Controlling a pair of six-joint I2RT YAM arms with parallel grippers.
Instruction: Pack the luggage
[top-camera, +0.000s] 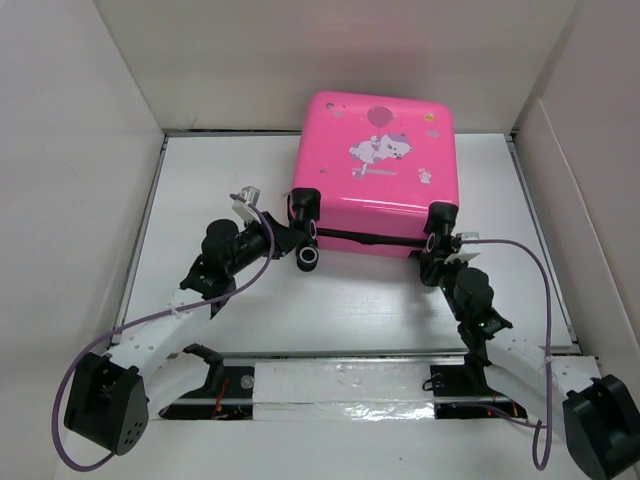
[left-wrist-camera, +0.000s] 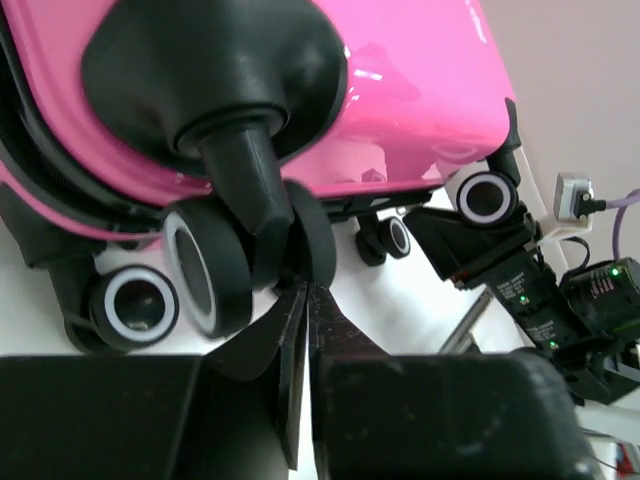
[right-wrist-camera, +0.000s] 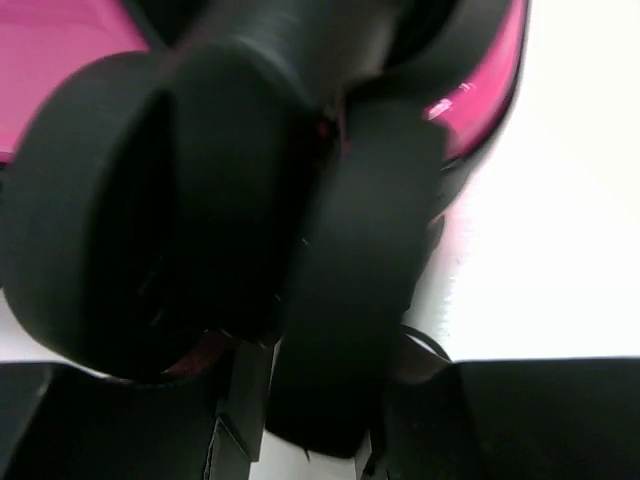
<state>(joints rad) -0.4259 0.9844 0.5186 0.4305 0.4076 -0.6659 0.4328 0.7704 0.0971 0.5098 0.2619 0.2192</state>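
Observation:
The luggage (top-camera: 375, 170), a glossy hot-pink hard-shell case with a white cartoon animal and balloon print, lies flat and closed at the back of the table, its black wheels facing the arms. My left gripper (top-camera: 297, 238) is at its left wheels. In the left wrist view the left gripper (left-wrist-camera: 305, 292) is shut, its tips against the caster of a black wheel (left-wrist-camera: 200, 270) under the pink shell (left-wrist-camera: 420, 90). My right gripper (top-camera: 438, 252) is at the right wheels. Close up, the right gripper (right-wrist-camera: 325, 375) has a black wheel (right-wrist-camera: 350, 260) filling the gap between its fingers.
White walls (top-camera: 80, 150) box in the white table on the left, back and right. A foil-taped strip (top-camera: 350, 385) runs along the near edge between the arm bases. Purple cables (top-camera: 520, 250) loop off both wrists. The right arm (left-wrist-camera: 530, 290) shows in the left wrist view.

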